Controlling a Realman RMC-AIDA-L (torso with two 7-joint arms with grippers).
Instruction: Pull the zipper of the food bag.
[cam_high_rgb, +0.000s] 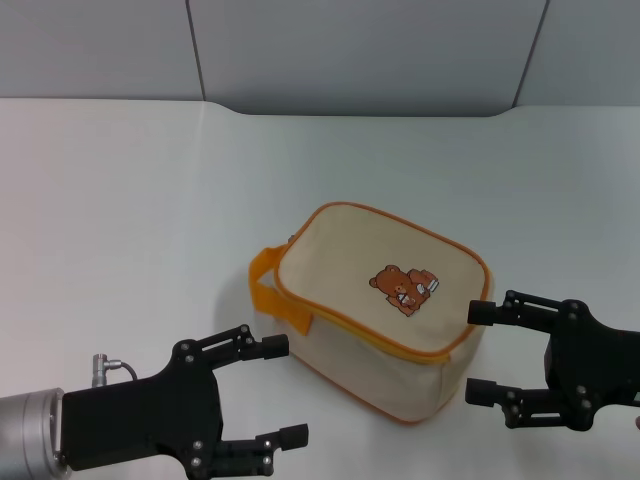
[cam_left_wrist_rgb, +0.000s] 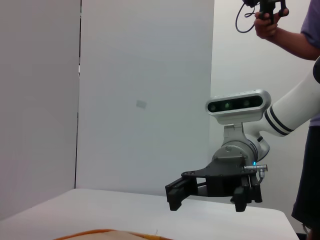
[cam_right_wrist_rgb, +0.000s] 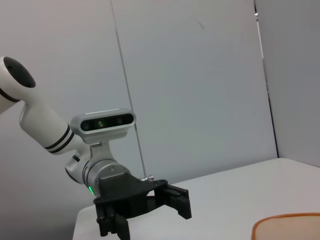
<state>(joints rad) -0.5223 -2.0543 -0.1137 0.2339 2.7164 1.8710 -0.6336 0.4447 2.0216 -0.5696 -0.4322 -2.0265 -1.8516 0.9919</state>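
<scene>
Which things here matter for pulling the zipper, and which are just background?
For the job:
- food bag, bear patch up
- its zipper; pull tab not visible
- left gripper, open, on the bag's left
- right gripper, open, at the bag's right end

Just there:
- white table
- person holding a controller

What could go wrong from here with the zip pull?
1. No pull tab shows in any view, so a gripper may close on the orange strap instead.
2. Both the left gripper and the right gripper are open and clear of the food bag; unheld, it could slide across the table.
</scene>
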